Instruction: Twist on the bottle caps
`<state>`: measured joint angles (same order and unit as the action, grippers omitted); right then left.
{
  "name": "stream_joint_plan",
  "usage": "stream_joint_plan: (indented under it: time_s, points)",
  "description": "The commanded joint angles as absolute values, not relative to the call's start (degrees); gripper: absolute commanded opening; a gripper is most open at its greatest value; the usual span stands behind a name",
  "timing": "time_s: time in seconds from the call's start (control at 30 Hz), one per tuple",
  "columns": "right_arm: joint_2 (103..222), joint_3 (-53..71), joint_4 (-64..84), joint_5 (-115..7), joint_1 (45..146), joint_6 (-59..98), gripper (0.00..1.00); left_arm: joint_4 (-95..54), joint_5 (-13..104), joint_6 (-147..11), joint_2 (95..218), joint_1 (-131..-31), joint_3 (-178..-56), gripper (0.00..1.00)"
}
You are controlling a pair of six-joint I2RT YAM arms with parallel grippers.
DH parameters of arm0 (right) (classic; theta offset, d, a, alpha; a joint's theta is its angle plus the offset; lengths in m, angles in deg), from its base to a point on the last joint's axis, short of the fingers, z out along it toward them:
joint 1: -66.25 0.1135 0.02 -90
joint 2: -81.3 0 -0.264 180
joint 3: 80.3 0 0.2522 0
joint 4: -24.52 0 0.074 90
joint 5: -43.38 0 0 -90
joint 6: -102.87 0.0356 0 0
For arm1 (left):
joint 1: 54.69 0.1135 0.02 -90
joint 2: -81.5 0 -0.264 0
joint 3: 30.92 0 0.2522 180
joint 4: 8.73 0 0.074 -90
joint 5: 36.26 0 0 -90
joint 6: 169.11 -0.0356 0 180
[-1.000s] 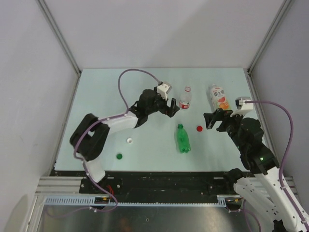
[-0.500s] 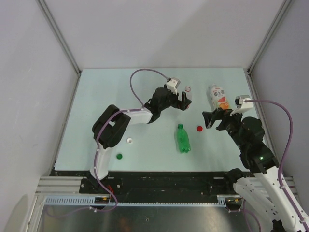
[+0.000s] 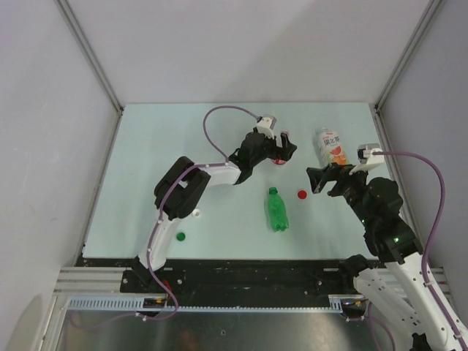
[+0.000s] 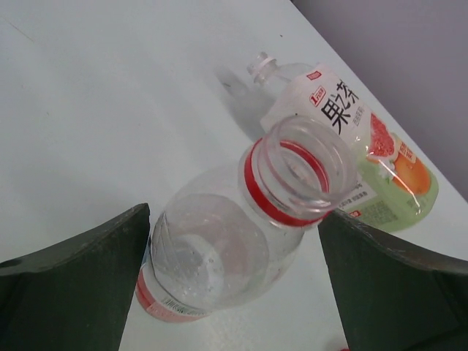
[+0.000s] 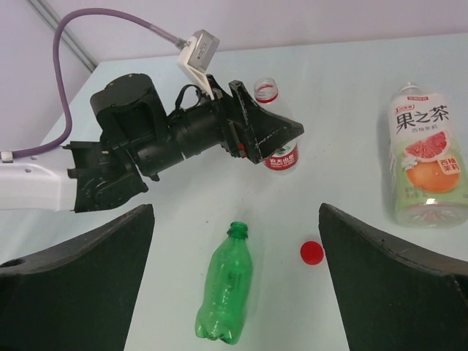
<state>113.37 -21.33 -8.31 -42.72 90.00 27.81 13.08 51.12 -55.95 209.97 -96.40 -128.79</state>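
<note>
The slim clear bottle with a red neck ring stands upright and uncapped between the fingers of my left gripper, which is open and straddles it. The wider clear bottle with the fruit label lies to the right of it. The small green bottle lies on its side, uncapped, below my open right gripper, which hovers with nothing in it. The red cap rests just right of the green bottle. The green cap lies near the front left. The white cap peeks out beside the left arm.
The left arm stretches across the table's middle toward the back. Grey walls close in the pale table on the left, back and right. A metal rail runs along the near edge.
My left gripper has swung right and forward until its open fingers stand on either side of the slim bottle. The right arm has held still.
</note>
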Motion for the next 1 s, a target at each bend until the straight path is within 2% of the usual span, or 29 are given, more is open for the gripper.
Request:
stream_joint_plan:
  time_s: [0.0, 0.1, 0.3, 0.4, 0.53, 0.77, 0.87, 0.97]
  points:
    - [112.9, -19.4, -6.0, -43.8, 89.7, 27.9, 0.99, 15.7, 51.9, -51.7, 211.8, -96.0, -132.4, 0.99]
    - [111.5, -18.1, -6.6, -44.1, 89.7, 27.7, 0.99, 15.7, 50.6, -50.2, 212.8, -95.5, -133.4, 0.96]
    - [108.8, -17.5, -6.5, -43.6, 89.7, 27.3, 0.99, 15.7, 50.3, -50.6, 212.8, -95.5, -133.5, 0.65]
    - [109.1, -17.5, -7.0, -42.5, 89.7, 27.5, 0.99, 15.6, 51.2, -52.9, 210.9, -96.2, -132.0, 0.56]
    - [111.5, -17.3, -7.5, -41.3, 89.7, 28.4, 0.99, 15.5, 47.0, -56.1, 204.9, -96.5, -128.1, 0.53]
    - [117.1, -13.3, -12.0, -43.4, 89.7, 30.5, 0.99, 5.2, 24.6, -69.2, 184.3, -95.9, -114.1, 0.49]
    - [119.3, -12.7, -11.1, -53.4, 89.7, 28.3, 0.97, -2.7, 14.4, -72.1, 177.9, -95.7, -110.2, 0.50]
    - [122.5, -11.5, -9.5, -70.2, 89.6, 26.6, 0.95, -9.6, 4.1, -73.6, 174.7, -95.8, -108.3, 0.49]
